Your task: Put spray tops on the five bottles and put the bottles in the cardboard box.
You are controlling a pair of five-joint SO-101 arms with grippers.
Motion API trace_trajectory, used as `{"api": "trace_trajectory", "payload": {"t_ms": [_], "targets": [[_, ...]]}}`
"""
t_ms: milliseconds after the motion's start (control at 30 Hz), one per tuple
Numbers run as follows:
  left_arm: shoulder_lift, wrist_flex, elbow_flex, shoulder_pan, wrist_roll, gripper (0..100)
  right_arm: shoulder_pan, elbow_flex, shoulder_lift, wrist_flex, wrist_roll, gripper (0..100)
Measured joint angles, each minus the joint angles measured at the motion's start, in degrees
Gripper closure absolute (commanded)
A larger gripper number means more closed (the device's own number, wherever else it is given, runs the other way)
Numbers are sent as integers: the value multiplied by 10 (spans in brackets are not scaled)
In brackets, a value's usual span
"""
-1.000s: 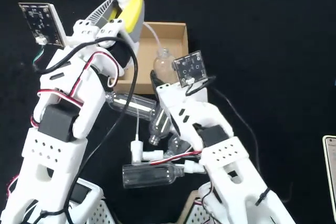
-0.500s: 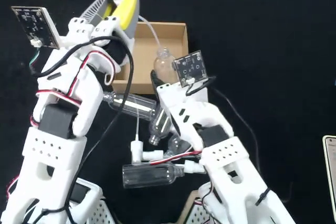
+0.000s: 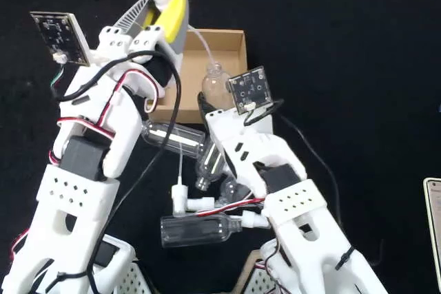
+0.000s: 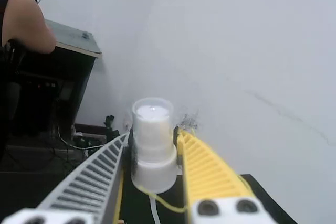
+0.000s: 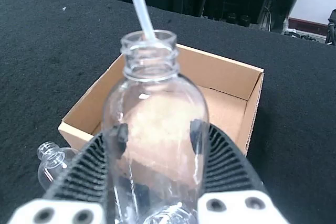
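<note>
White spray top (image 4: 153,129) sits pinched in the raised left gripper (image 4: 153,148). Its tube (image 5: 139,3) dips into the neck of the clear bottle (image 5: 155,103), which the right gripper (image 5: 157,137) clamps upright near the cardboard box (image 5: 239,106).

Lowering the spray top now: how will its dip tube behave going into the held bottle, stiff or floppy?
The dip tube looks thin and bows in the high view between the spray top and the bottle, so it is probably flexible. Its end appears to be inside the neck already, so it should feed down, though it may buckle if pushed off-axis.
</note>
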Motion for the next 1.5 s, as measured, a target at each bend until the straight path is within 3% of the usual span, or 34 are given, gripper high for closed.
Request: {"api": "trace_trajectory", "payload": {"t_ms": [333,433,533,867,1000,1167,1333,1500], "targets": [[0,4,33,5,-40,937,0,0,0,0,0,927],[0,9,38,14,-40,876,-1,0,-4,0,0,927],[0,44,38,43,-43,795,0,0,-4,0,0,927],[-1,141,14,50,-64,792,1,0,-4,0,1,927],[-1,204,-34,6,-85,801,0,0,-4,0,0,927],[-2,227,-47,-118,-88,816,36,0,-4,-28,0,928],[-2,167,78,-196,-92,816,123,0,-4,-89,-76,928],[-1,-30,290,-231,-92,816,161,-8,-3,-107,-121,925]]}}
